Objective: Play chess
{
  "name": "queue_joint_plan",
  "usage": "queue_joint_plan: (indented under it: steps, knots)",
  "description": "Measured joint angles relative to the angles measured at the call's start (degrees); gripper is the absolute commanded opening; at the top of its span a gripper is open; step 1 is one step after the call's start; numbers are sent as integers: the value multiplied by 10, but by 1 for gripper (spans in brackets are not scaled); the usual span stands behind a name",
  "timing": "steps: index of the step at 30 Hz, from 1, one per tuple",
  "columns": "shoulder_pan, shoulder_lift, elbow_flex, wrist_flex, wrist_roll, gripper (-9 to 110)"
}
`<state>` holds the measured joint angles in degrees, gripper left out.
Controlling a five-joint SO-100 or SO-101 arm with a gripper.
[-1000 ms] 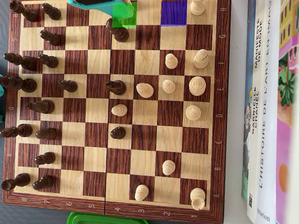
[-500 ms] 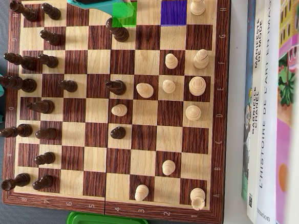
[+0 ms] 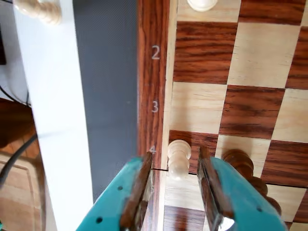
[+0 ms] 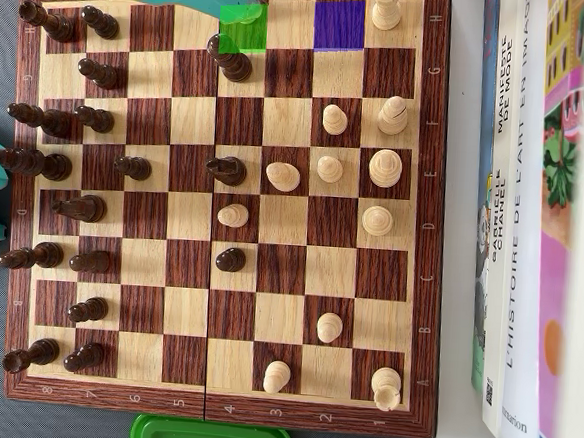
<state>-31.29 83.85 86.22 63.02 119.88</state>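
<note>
One small pale pawn point(image 3: 178, 158) standing upright at board's edge in wrist view, beside rim numeral 4, on the square tinted green point(image 4: 243, 27) in overhead view. Teal gripper point(image 3: 175, 179) straddling it, fingers parted moderately; left pad point(image 3: 138, 185) clear of piece, right pad point(image 3: 208, 180) close beside, contact not confirmed. Likely turned wood: light, rigid, smooth, narrow at neck, round head prone to slipping. Best hold judged low on stem under the collar, squeezed square so base lifts without tipping. Dark piece point(image 3: 243, 166) just beside right finger, easily knocked. Blue-tinted square point(image 4: 339, 24) two squares off along same edge row, probably where the pawn came from. Chessboard point(image 4: 432, 189) flat, hinged seam visible.
</note>
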Motion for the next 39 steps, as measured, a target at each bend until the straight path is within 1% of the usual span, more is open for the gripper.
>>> queue_joint_plan:
  steps: [14, 22, 35, 39]
  knots:
    - [9, 161, 40, 0, -4, 15]
    - [62, 294, 69, 0, -88, 15]
    - [201, 498, 98, 0, -306, 15]
    - [243, 551, 98, 0, -357, 15]
